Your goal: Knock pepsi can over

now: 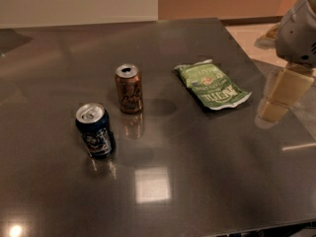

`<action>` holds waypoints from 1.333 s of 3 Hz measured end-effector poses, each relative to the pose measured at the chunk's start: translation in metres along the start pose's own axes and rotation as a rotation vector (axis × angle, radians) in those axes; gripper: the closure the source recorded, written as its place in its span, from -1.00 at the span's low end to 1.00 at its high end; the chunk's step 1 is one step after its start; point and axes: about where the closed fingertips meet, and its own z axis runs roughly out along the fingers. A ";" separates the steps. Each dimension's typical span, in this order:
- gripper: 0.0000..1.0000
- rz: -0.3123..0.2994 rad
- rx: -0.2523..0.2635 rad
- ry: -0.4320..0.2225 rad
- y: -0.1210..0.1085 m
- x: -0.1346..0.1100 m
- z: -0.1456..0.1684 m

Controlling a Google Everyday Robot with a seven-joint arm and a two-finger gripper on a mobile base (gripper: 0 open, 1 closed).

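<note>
The pepsi can is dark blue with a silver top and stands upright at the front left of the dark table. A copper-brown can stands upright just behind and to the right of it. My gripper, cream-coloured under a white arm housing, hangs over the table's right edge. It is far to the right of the pepsi can and touches nothing.
A green snack bag lies flat between the cans and the gripper. The table's right edge runs close under the gripper, with lighter floor beyond it. A pale wall stands at the back.
</note>
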 end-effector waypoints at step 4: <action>-1.00 -0.154 -0.119 -0.428 0.056 -0.156 0.037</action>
